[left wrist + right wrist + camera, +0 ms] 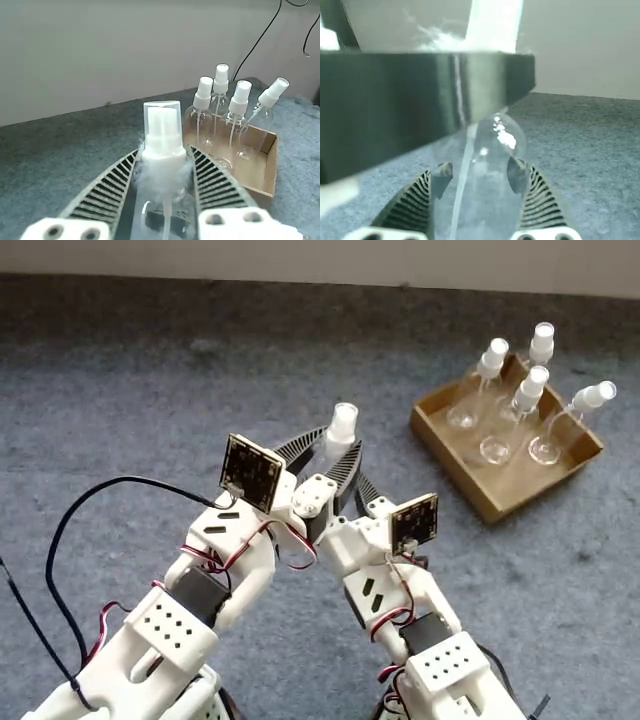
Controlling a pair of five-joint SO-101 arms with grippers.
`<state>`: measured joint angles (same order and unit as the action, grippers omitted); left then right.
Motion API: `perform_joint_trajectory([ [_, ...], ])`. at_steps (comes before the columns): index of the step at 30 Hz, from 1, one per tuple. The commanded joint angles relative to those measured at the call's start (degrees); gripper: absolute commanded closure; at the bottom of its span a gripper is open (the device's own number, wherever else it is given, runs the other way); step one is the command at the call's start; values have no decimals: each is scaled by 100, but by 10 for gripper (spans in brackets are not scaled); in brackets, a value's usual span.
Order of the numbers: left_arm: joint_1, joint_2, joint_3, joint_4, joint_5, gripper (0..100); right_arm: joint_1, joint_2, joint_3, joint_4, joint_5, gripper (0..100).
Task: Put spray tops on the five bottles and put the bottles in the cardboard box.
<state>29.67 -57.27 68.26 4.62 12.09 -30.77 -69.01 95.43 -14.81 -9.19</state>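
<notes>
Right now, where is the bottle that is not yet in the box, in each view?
High view: bottle mid-picture, left of the box.
Left wrist view: bottle in the left gripper, box beyond it.
Right wrist view: bottle's clear body in the right gripper.
Shared landmark: the grey carpet under everything.

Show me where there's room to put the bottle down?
The carpet left of the held bottle is wide open. In the cardboard box, only the strip by the near wall is bare; four bottles crowd the rest.
</notes>
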Motion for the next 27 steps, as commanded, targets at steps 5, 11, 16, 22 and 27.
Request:
perform_joint_trajectory([
  [5,101,-66,13,44,62,996,382,-84,681,-4,-457,972],
  [11,92,-66,13,44,53,995,391,-84,708,-4,-457,972],
  [16,92,-66,4,62,53,982,391,-84,716,-4,-448,972],
  [22,92,-66,13,79,62,849,409,-84,716,-4,-448,972],
  [27,92,-75,-48,70,9,850,409,-84,716,-4,-448,972],
])
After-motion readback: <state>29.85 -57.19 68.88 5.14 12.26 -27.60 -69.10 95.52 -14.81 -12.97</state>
